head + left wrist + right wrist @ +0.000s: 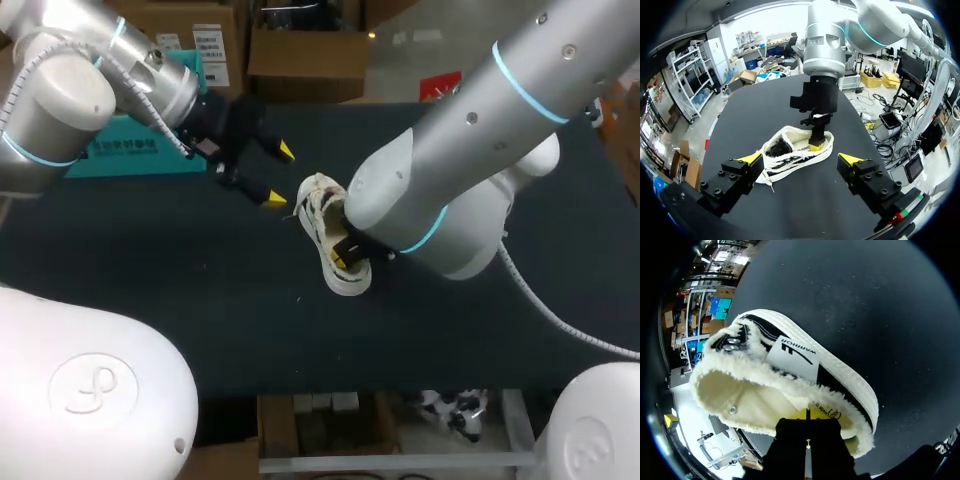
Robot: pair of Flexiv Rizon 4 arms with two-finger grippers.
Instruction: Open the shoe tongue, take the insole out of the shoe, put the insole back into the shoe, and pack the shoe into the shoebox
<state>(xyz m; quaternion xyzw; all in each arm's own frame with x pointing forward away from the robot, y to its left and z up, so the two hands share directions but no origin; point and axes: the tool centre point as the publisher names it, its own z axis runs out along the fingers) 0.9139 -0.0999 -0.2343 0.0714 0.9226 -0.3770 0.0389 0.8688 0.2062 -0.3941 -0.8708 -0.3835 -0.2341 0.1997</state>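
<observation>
A white fleece-lined shoe (pixel 318 198) with black side stripes stands upright mid-table, also seen in the left wrist view (pixel 790 157) and the right wrist view (pixel 790 352). My right gripper (pixel 341 255) is shut, its yellow tips down inside the heel opening (pixel 816 145). In its own view the tips (pixel 807 415) rest against the printed insole (pixel 832 415); I cannot see whether they pinch its edge. My left gripper (pixel 280 175) hovers wide open just left of the toe, with nothing held, and its fingers both stand left of the shoe (pixel 800 160) without touching it.
A teal shoebox (pixel 130 155) sits at the back left of the black table (pixel 150 270), partly behind my left arm. My right arm's bulky wrist hangs over the shoe's heel end.
</observation>
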